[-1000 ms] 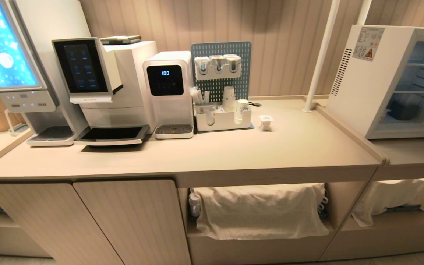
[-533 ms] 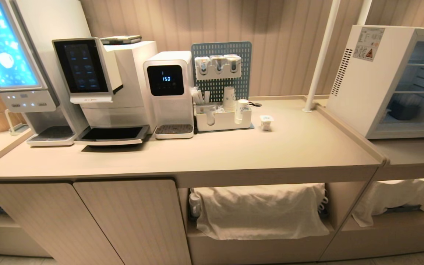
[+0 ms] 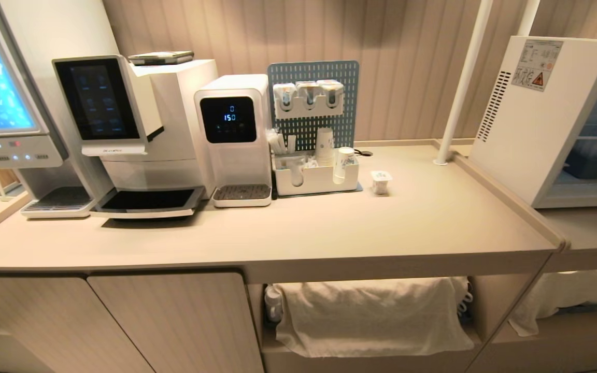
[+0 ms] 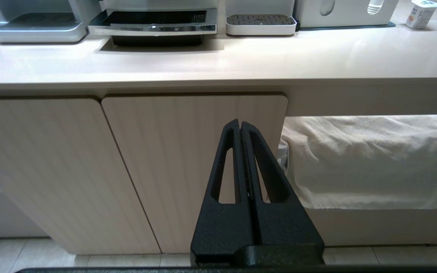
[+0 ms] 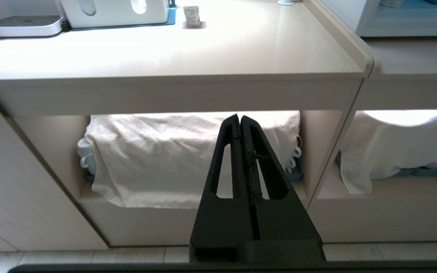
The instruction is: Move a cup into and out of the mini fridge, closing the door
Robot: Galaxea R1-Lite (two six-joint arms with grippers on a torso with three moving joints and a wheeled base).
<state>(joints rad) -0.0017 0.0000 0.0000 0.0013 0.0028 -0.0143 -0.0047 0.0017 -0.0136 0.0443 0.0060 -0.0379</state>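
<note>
Beige change: against the picture a second ago our whole head view has slid — machines sit further left, the mini fridge [image 3: 531,119] further right and partly cut off; the camera moved, the things did not. The dispenser's display digits also differ.
Table: we see a pale beige table [image 3: 360,228] with a raised lip along its right edge.
Cup: the cup [image 3: 381,182] stands upright on the table, just beside the white organiser box [image 3: 315,178], well apart from the fridge.
Fridge: it stands on a lower surface to the right; its interior with wire shelves shows open to us, and we cannot see the door.
Room: ribbed wall panels behind, a white pole [image 3: 462,83] near the back right corner, a white cloth [image 3: 371,316] hanging in the open bay below.
Open room: the table's front half is bare — wide space between cup and right lip.
Left tool [image 4: 240,125]: closed, empty, low before the cabinet door [image 4: 188,151].
Right tool [image 5: 240,119]: closed, empty, low before the cloth bay.
</note>
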